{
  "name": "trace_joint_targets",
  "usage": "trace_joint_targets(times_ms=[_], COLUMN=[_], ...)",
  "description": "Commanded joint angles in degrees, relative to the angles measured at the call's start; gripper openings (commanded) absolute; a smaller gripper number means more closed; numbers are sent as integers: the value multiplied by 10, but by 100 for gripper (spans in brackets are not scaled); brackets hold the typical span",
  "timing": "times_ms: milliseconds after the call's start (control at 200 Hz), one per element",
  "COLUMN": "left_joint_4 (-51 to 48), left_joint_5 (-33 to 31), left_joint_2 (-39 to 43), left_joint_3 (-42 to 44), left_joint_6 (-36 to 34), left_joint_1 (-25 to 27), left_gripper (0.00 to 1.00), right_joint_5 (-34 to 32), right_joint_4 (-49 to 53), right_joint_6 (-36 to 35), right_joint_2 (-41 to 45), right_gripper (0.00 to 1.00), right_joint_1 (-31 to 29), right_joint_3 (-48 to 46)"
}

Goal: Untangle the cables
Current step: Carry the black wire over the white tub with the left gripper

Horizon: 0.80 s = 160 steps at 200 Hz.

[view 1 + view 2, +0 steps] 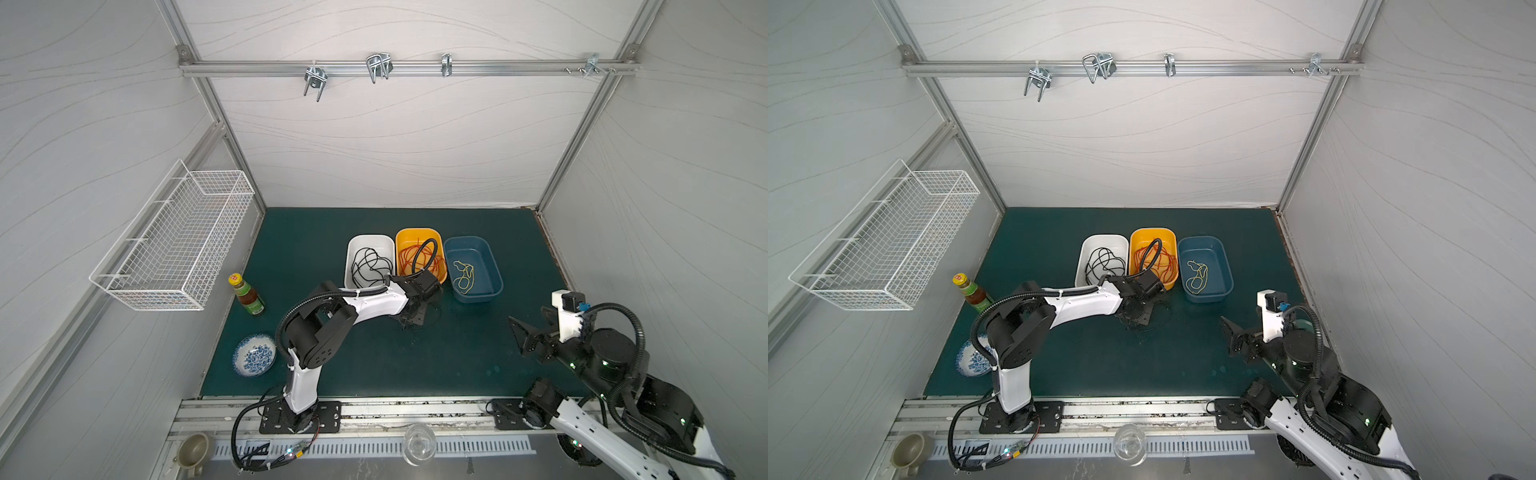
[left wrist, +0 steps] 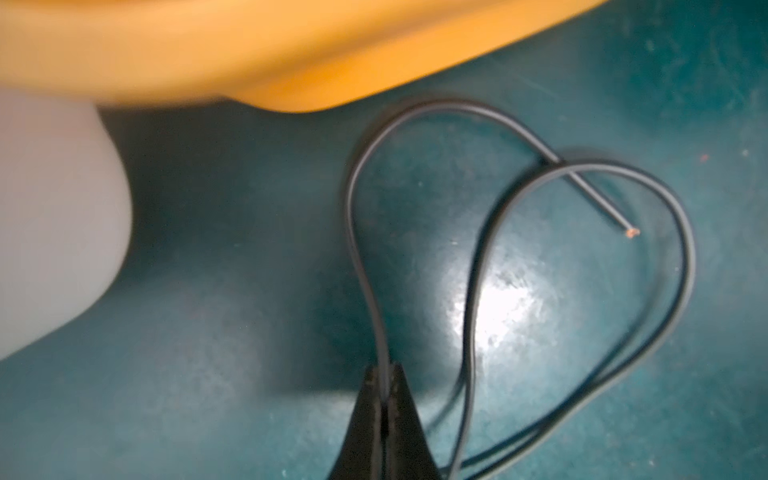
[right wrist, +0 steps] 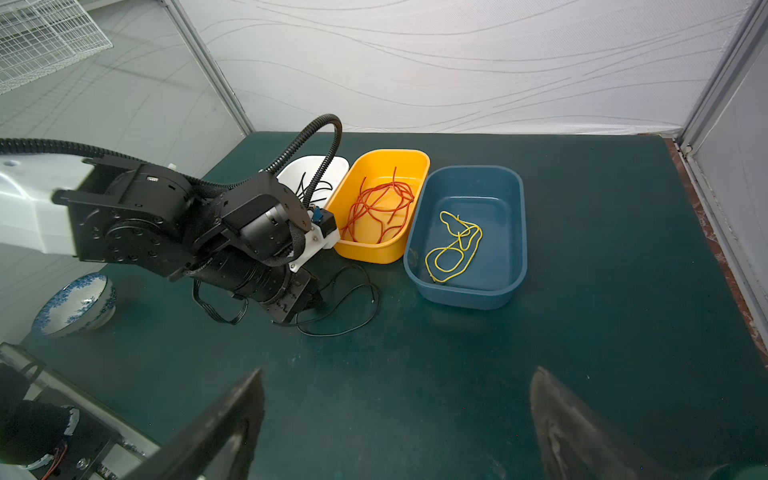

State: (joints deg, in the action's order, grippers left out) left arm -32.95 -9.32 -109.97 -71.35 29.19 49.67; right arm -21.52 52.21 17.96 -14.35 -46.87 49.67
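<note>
L gripper (image 2: 384,374) clamped mid-loop on thin black cable (image 2: 348,199), prob. light, floppy, slippery, so better gripped nr its bare end (image 2: 631,233); R gripper (image 3: 399,374) gapes wide, empty.

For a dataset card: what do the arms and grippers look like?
The left arm and right arm have white shells with black joint housings; a ribbed black hose runs along each. Small green lights dot the right arm's joints. The left gripper and right gripper have black, tapered fingers.

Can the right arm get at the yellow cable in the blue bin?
Probably yes: its fingers are open and empty, the yellow cable lies uncovered in the blue bin, with bare mat between.
</note>
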Motion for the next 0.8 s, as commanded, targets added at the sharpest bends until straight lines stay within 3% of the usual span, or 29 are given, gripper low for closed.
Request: trace_joint_targets(times_ms=[0, 380, 600, 710, 795], left_joint_4=[-22, -108, -160, -181, -189], left_joint_5=[-6, 35, 25, -22, -2], left_joint_2=[23, 188, 277, 307, 317], left_joint_3=[-22, -36, -61, -82, -102], left_joint_6=[-2, 2, 3, -12, -27], left_joint_1=[2, 26, 26, 18, -13], left_gripper=[0, 0, 0, 0, 0], right_joint_5=[5, -1, -5, -6, -8], right_joint_4=[-15, -18, -16, -16, -17], right_joint_6=[-11, -13, -13, -13, -16], right_joint_2=[11, 12, 8, 6, 4], right_gripper=[99, 99, 99, 99, 99], right_joint_1=[-2, -2, -2, -2, -2], right_joint_3=[-2, -5, -5, -5, -7])
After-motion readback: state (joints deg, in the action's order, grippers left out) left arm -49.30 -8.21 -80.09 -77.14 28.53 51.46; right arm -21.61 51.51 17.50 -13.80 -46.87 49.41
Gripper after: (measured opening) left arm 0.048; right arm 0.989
